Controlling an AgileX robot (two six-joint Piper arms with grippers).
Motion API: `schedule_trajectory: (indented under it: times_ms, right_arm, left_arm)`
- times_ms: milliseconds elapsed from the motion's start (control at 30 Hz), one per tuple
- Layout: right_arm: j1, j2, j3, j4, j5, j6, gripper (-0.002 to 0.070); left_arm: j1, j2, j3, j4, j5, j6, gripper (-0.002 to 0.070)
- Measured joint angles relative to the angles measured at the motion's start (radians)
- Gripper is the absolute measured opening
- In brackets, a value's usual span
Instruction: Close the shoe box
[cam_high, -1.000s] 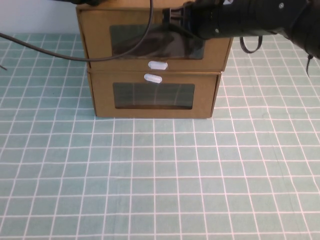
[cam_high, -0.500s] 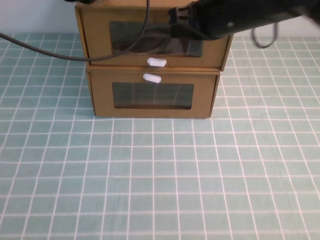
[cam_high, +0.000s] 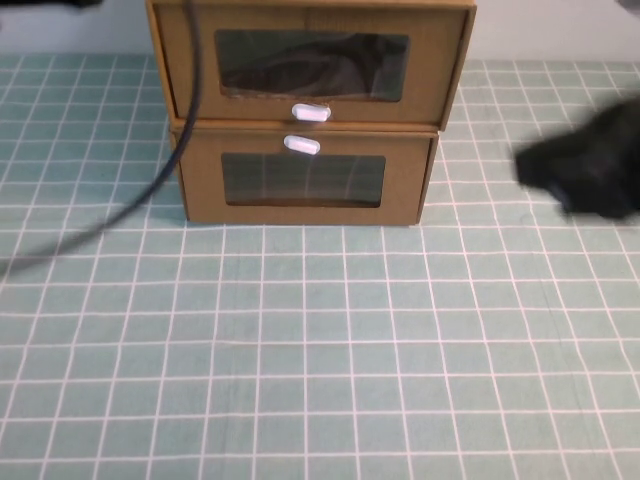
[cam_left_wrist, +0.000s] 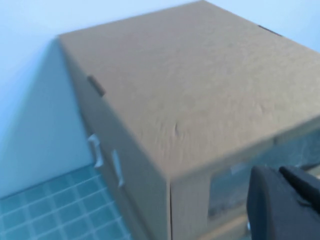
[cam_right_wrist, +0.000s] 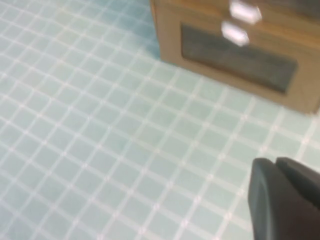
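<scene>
Grippers gave little away: the right gripper (cam_high: 585, 175), a dark blur right of the brown cardboard shoe box (cam_high: 310, 62), held nothing, its opening unclear. The left gripper (cam_left_wrist: 285, 200) hung left of that box, which sat pushed in atop the lower cardboard box (cam_high: 305, 180). Earlier the right arm crossed its window.

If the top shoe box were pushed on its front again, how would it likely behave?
The shoe box is cardboard, so probably light; it may slide on the lower box. Its wrinkled window would likely dent. The right gripper is out right of the boxes, the left gripper beside the top box.
</scene>
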Motion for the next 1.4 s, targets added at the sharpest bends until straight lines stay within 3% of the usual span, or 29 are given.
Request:
schedule_trajectory:
  times_ms: [133, 433, 633, 833, 1133, 1400]
  right_arm:
    - [0.000, -0.257, 0.216, -0.028, -0.005, 0.037, -0.0011]
    - [0.000, -0.757, 0.537, -0.075, -0.061, 0.155, -0.0011]
    - [0.000, -0.914, 0.667, -0.096, -0.089, 0.180, -0.0011]
    - [0.000, -0.917, 0.810, -0.099, -0.294, 0.180, -0.0011]
    - [0.000, -0.913, 1.066, -0.101, -0.759, 0.180, -0.0011]
    - [0.000, -0.912, 1.101, -0.101, -0.807, 0.180, -0.0011]
  left_arm:
    - [0.000, -0.262, 0.290, -0.025, -0.109, 0.002, -0.0005]
    - [0.000, -0.890, 0.761, -0.049, -0.180, 0.004, -0.0005]
    - [0.000, -1.252, 0.977, -0.053, -0.254, -0.064, -0.0005]
    - [0.000, -1.266, 1.099, -0.040, -0.254, -0.071, -0.0005]
    - [0.000, -1.232, 1.341, -0.046, -0.455, -0.075, -0.0005]
    - [0.000, -1.232, 1.354, -0.049, -0.419, -0.079, -0.0005]
